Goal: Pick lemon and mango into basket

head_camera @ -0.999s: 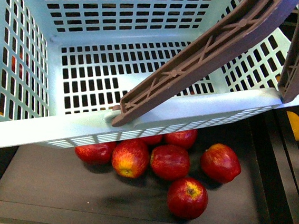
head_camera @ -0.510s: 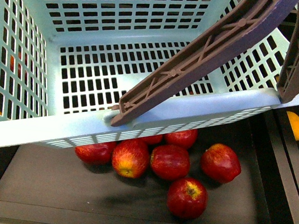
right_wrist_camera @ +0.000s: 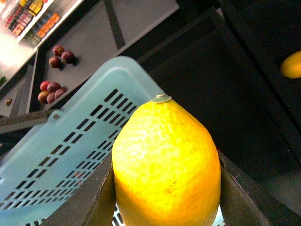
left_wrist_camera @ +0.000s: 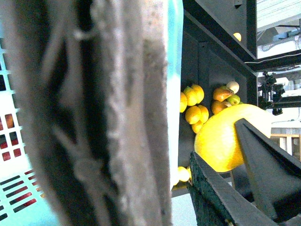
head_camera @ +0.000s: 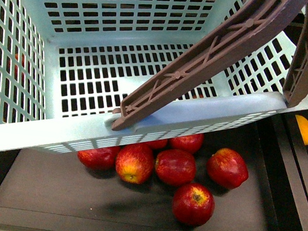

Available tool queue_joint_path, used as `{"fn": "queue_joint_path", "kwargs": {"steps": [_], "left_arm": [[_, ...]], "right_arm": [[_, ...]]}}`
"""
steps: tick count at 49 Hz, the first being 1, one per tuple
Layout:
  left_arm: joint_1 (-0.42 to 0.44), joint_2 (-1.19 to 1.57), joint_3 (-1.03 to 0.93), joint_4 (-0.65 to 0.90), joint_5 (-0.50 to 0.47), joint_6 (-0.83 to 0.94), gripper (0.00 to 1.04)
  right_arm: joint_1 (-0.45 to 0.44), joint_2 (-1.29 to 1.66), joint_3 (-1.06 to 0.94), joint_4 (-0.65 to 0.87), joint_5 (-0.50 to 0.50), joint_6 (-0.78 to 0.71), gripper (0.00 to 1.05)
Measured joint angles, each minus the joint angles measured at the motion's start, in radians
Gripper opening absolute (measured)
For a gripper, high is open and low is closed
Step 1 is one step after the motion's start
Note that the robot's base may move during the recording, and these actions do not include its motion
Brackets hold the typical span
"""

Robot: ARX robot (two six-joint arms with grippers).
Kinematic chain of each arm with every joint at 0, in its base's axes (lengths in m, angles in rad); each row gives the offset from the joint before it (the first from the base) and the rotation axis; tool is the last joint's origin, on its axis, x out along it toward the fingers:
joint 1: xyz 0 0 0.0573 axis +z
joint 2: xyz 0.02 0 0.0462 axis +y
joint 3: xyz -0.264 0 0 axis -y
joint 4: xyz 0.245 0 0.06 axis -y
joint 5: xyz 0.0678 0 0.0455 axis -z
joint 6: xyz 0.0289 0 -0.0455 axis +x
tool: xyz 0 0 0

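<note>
The pale teal basket fills the upper front view, its brown handle slanting across it; no fruit shows inside. Neither gripper shows in the front view. In the left wrist view my left gripper is shut on the yellow mango, right beside the basket's wall and the blurred handle. In the right wrist view my right gripper is shut on the lemon, held above the basket's rim and slotted side.
Several red apples lie in a dark tray under the basket's near rim. An orange-yellow fruit lies at the right. Yellow and orange fruits sit on dark shelves beyond the mango. Dark red fruits lie on a grey shelf.
The basket has shifted slightly in the front view, its handle sitting a little lower. The apples have not moved.
</note>
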Motion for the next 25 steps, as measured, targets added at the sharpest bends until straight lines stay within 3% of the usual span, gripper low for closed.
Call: {"fn": "queue_joint_path", "kwargs": {"steps": [8, 15, 22, 25], "left_arm": [[0.0, 0.0, 0.0, 0.0, 0.0, 0.0, 0.29], [0.0, 0.0, 0.0, 0.0, 0.0, 0.0, 0.29], [0.0, 0.0, 0.0, 0.0, 0.003, 0.001, 0.29], [0.0, 0.0, 0.0, 0.0, 0.001, -0.002, 0.29]], "right_arm": [[0.046, 0.031, -0.002, 0.013, 0.016, -0.01, 0.5], [0.079, 0.048, -0.012, 0.018, 0.025, -0.019, 0.7], [0.092, 0.045, -0.032, 0.018, 0.025, -0.026, 0.97], [0.077, 0.025, -0.047, 0.015, 0.029, -0.026, 0.96]]}}
